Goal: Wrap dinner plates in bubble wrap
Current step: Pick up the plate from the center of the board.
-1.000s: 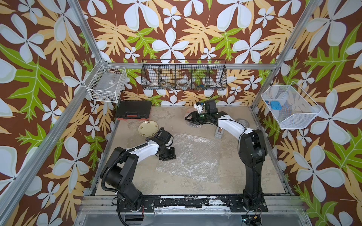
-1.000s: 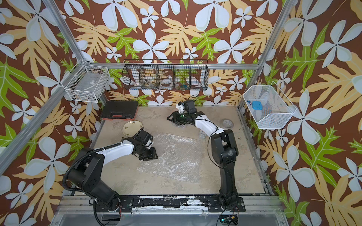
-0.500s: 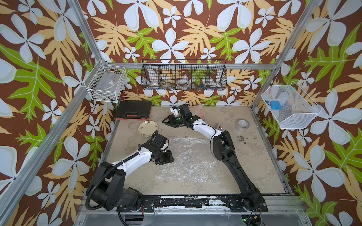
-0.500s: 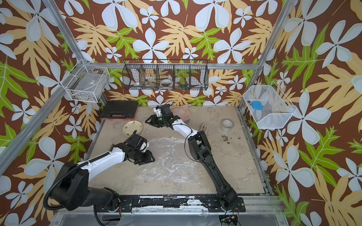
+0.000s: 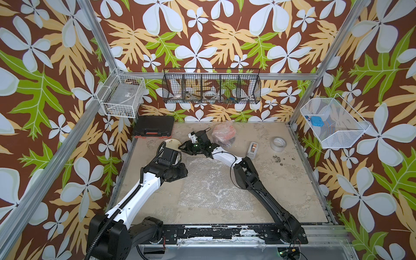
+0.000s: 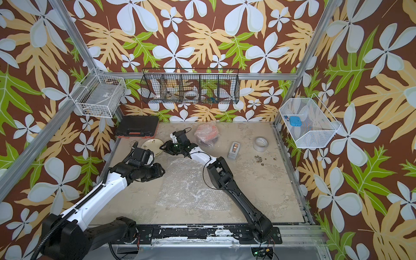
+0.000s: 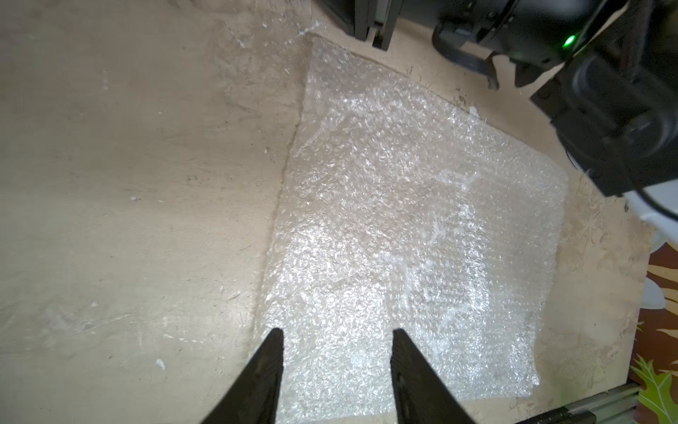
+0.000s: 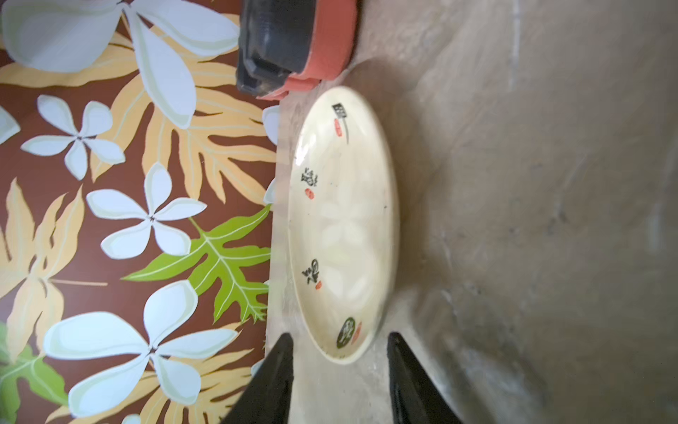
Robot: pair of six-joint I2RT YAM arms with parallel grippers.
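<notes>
While right hand [image 8: 340, 334] gapes empty, cream plate [image 8: 345, 220] just ahead, left hand [image 7: 337, 330] spread over bubble wrap [image 7: 422, 202]

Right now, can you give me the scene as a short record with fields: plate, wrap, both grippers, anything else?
plate: cream, flat on the table, near the black case
bubble wrap: one sheet spread flat, nothing on it
left gripper: open, above the sheet's edge, empty
right gripper: open, jaws either side of the plate's rim, not closed
bundle: reddish thing already wrapped, at the back
</notes>
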